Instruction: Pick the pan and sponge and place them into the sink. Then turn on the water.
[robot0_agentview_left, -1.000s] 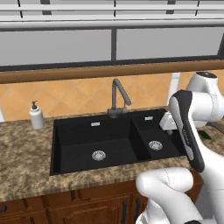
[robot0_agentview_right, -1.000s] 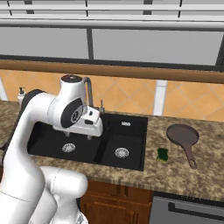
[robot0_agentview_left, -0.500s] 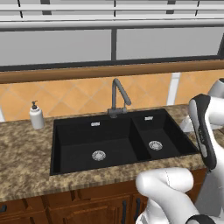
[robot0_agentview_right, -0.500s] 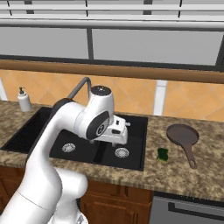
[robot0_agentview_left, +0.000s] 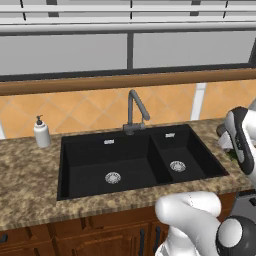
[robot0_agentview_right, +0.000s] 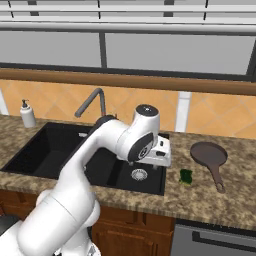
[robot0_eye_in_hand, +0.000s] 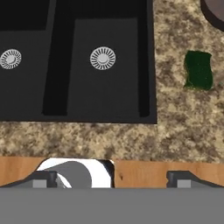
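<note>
On the speckled granite bench (robot0_agentview_right: 210, 200), the sponge (robot0_eye_in_hand: 198, 70) looks light and squashy; pinch its short sides. The hand (robot0_eye_in_hand: 107, 177) stands open, empty.

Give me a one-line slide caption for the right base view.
White robot arm reaching over the small basin of the black sink, with the green sponge and the pan waiting on the counter beside it.

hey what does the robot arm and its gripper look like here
The arm is glossy white with rounded, tube-like links and dark grey joint caps. Its hand is a white boxy block. The gripper ends in two small dark, squarish finger tips. No cables are visible, but there are small markings on the dark caps.
</note>
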